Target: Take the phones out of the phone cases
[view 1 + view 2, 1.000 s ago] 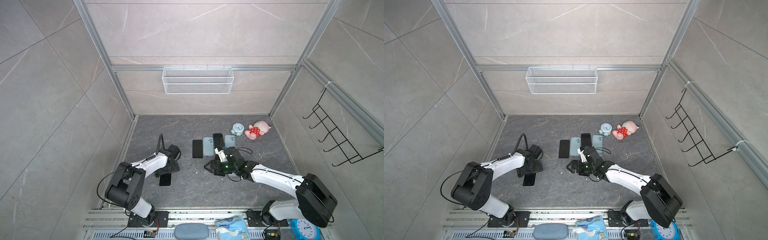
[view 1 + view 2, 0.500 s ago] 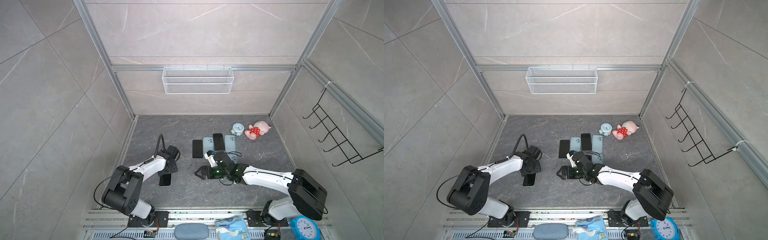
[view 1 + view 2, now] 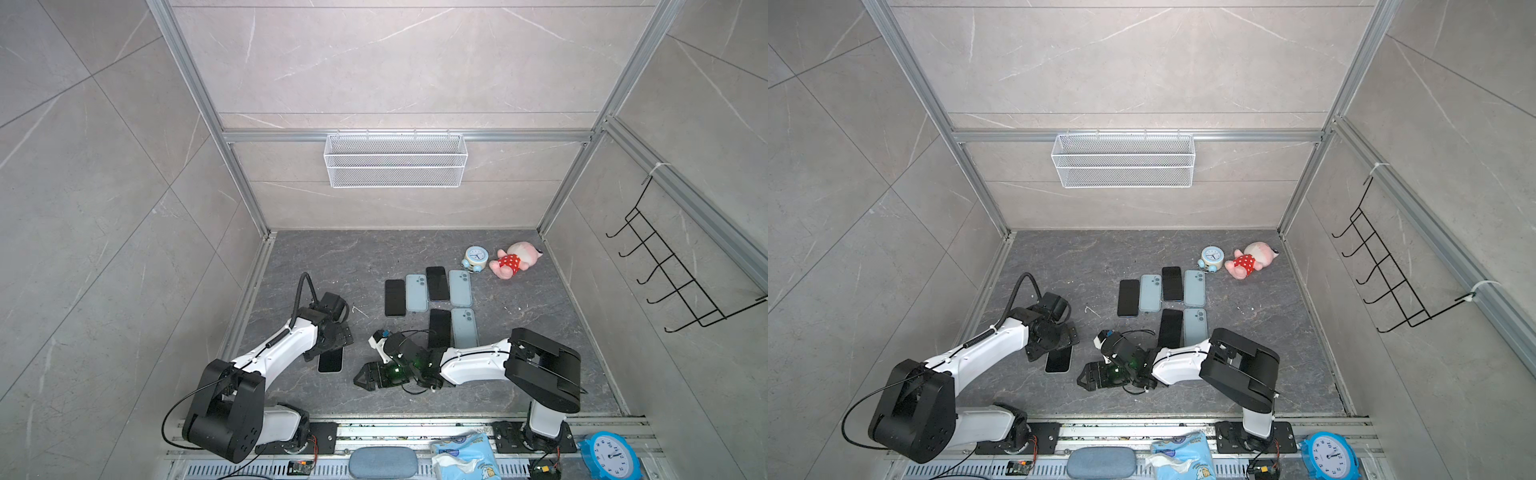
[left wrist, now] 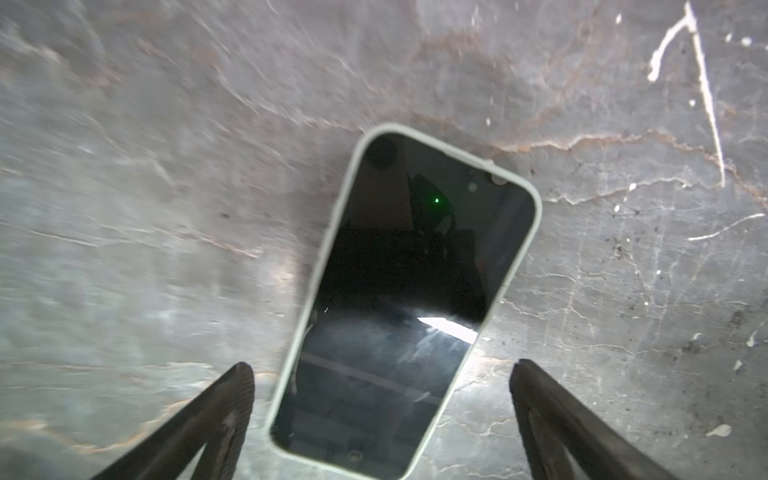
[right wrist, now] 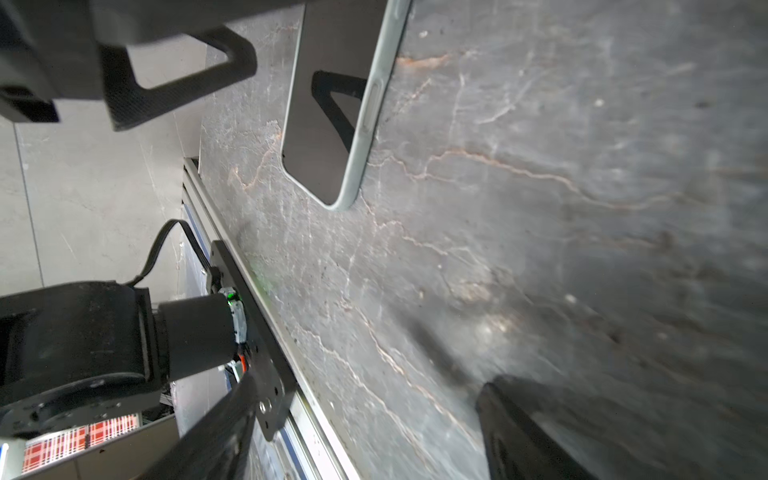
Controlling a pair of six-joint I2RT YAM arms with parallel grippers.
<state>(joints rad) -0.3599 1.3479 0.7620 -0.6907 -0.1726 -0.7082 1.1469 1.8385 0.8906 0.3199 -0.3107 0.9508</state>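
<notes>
Grip placement decides this step, I reckon. My left gripper hovers low over the phone, jaws wide apart and empty, straddling one end. The phone lies screen-up on the table, seated in its pale phone case. To the right, my right gripper is spread too, holding nothing, near the case. I'd pin one rim and peel a corner slowly, so nothing skids.

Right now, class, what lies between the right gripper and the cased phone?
Nothing: only a bare strip of tabletop separates the right gripper from the cased phone. This shows in both top views and in the right wrist view.
</notes>
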